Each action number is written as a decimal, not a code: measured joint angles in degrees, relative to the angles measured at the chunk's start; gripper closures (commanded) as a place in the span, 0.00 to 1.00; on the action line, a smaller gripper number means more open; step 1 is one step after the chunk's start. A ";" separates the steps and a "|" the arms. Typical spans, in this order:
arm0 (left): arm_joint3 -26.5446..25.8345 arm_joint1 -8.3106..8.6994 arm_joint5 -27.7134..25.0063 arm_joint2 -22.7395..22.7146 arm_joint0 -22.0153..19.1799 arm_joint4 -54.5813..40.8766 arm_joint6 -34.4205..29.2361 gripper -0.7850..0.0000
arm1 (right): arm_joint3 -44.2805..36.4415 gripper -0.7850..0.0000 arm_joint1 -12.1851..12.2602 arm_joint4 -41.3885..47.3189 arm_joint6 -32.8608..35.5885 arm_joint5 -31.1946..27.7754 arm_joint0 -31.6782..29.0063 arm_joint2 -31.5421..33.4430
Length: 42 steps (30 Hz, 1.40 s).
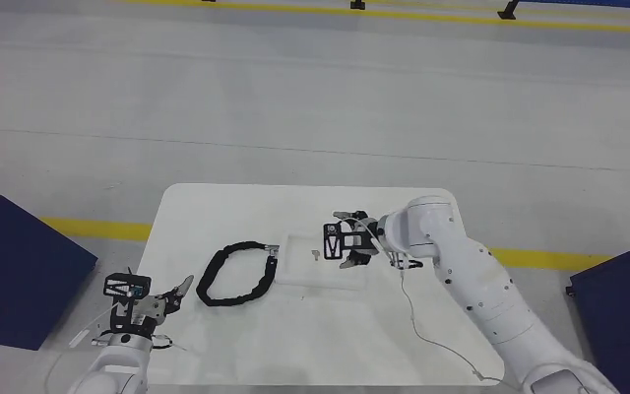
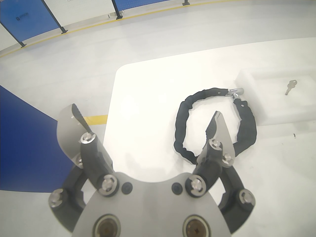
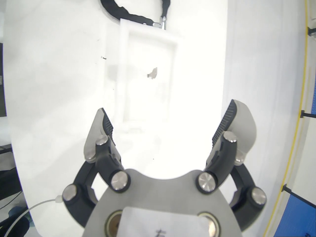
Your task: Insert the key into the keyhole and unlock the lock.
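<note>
Jaws of the left gripper [image 2: 145, 112] are held spread, empty, over the table's [image 1: 295, 340] near corner. Beyond, the chain lock [image 1: 236, 274] lies just beside the tray [image 1: 295, 281], in which the key [image 3: 153, 73] is laid flat. The right gripper [image 3: 167, 107], also spread, is best lowered squarely over the key's head.

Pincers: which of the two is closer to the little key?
The right pincer, open by the white tray where the key lies. The left pincer is at the table corner, with the chain lock between it and the tray.

White table [image 1: 295, 345] with black chain lock [image 2: 178, 127] beside shallow white tray [image 1: 295, 271].
</note>
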 measured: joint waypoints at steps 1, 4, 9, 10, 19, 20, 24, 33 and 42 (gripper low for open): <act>0.00 0.00 0.00 0.00 0.00 0.00 0.00 0.00 | 1.68 0.00 -0.44 1.81 1.00 0.00 1.62 -2.45; 0.00 0.00 0.00 0.00 0.00 0.00 0.00 0.00 | 5.97 0.00 -1.75 5.05 2.43 0.00 5.29 -8.09; 0.00 0.00 0.00 0.00 0.00 0.00 0.00 0.00 | 13.29 0.00 -4.46 6.66 1.10 0.23 9.41 -14.43; 0.00 0.00 0.00 0.00 0.00 0.00 0.00 0.00 | 15.12 0.00 -5.26 6.58 0.51 0.67 10.05 -15.67; 0.00 0.00 0.00 0.00 0.00 0.00 0.00 0.00 | 28.35 0.00 -11.45 6.62 -3.93 7.66 12.92 -22.29; 0.00 0.00 0.00 0.00 0.00 0.00 0.00 0.00 | 29.54 0.00 -12.06 6.96 -4.26 8.33 13.15 -22.65; 0.00 0.00 0.00 0.00 0.00 0.00 0.00 0.00 | 34.25 0.01 -14.59 8.14 -5.64 10.75 14.09 -24.00; 0.00 0.00 0.00 0.00 0.00 0.00 0.00 0.00 | 43.55 0.48 -19.28 5.46 -10.73 14.45 15.35 -26.76; 0.00 0.00 0.00 0.00 0.00 0.00 0.00 0.00 | 50.94 0.55 -22.72 4.31 -14.40 14.62 16.38 -27.74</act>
